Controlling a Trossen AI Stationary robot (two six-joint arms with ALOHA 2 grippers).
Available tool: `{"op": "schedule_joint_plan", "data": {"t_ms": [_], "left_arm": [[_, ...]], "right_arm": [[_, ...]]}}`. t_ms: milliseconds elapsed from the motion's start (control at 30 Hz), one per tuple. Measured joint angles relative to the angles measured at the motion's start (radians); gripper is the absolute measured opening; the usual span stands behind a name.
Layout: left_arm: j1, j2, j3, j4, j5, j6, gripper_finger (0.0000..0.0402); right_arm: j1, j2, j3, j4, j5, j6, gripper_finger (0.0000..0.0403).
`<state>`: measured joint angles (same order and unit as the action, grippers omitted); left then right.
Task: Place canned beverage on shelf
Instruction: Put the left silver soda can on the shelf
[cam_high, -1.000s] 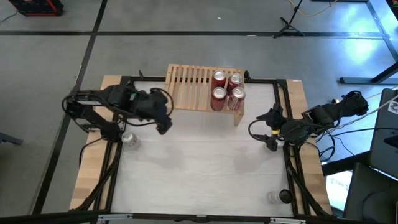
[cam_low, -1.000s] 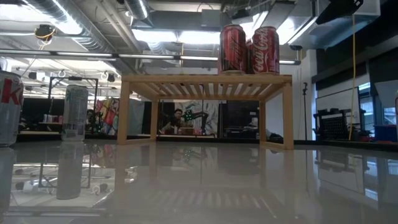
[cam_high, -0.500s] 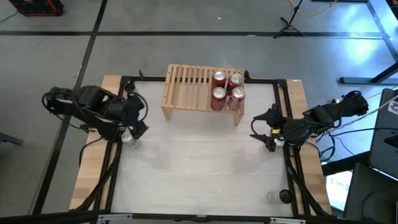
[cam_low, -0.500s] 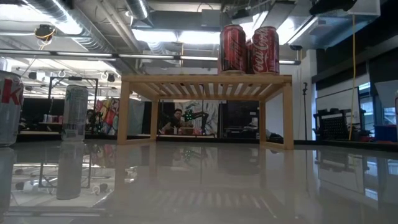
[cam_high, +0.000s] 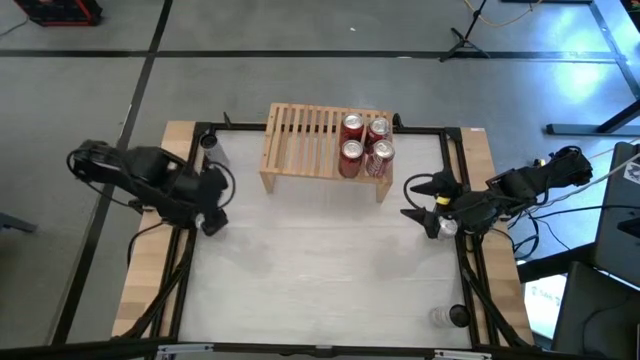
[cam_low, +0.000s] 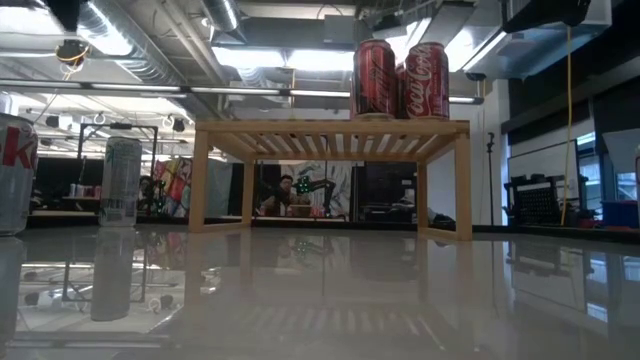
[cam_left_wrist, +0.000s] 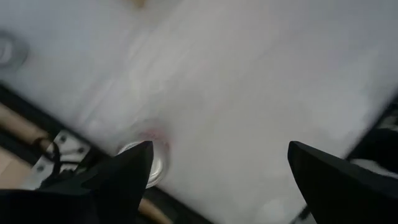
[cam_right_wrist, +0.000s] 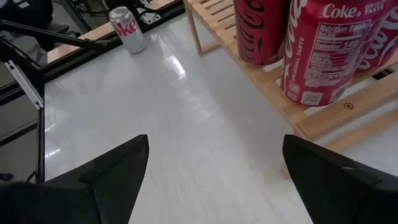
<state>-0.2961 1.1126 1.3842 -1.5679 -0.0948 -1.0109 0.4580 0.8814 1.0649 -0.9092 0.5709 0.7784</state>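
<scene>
Overhead, the wooden shelf (cam_high: 325, 150) stands at twelve o'clock on the pale surface (cam_high: 320, 270), with four red cans (cam_high: 364, 145) grouped on its three-o'clock end. The left gripper (cam_high: 210, 212) sits over the nine-o'clock edge, its fingers apart and holding nothing. The right gripper (cam_high: 421, 200) waits at about three o'clock, just beside the shelf's near corner, fingers also spread and empty. A small silver can (cam_high: 209, 141) stands at roughly ten o'clock by the frame, and another can (cam_high: 440, 316) sits at about five o'clock near the front edge.

Low across the surface, the shelf (cam_low: 330, 170) rises on its side legs, red cans (cam_low: 400, 78) upright on top toward three o'clock. A tall slim silver can (cam_low: 121, 182) stands at nine o'clock, and part of a larger silver can (cam_low: 15, 172) shows at the very edge beside it.

From the left wrist, the dark fingers (cam_left_wrist: 124, 171) stand wide apart above the surface, with a can top (cam_left_wrist: 149, 158) just beside one of them.

From the right wrist, the fingers (cam_right_wrist: 118, 168) are spread wide; the red cans (cam_right_wrist: 323, 46) stand upright on the shelf (cam_right_wrist: 336, 109), and a silver diet-cola can (cam_right_wrist: 127, 28) stands well apart across the surface.
</scene>
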Motion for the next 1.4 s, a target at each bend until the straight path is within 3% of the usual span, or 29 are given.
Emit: {"op": "schedule_joint_plan", "data": {"t_ms": [333, 533, 1033, 1400], "left_arm": [[0.088, -0.003, -0.279, -0.004, 0.105, 0.023, 0.0366], [0.165, -0.002, -0.347, 0.001, 0.13, 0.045, 0.0366], [0.193, 0.001, -0.539, 0.109, 0.186, 0.129, 0.0364], [0.193, 0.004, -0.545, 0.156, 0.229, 0.18, 0.0259]], "right_arm": [[0.0, 0.001, 0.0, -0.018, -0.048, -0.042, 0.0358], [0.0, 0.001, 0.0, -0.018, -0.048, -0.074, 0.0358], [0.0, 0.001, 0.0, -0.018, 0.005, -0.107, 0.0358], [0.0, 0.001, 0.0, -0.023, 0.005, -0.125, 0.0358]]}}
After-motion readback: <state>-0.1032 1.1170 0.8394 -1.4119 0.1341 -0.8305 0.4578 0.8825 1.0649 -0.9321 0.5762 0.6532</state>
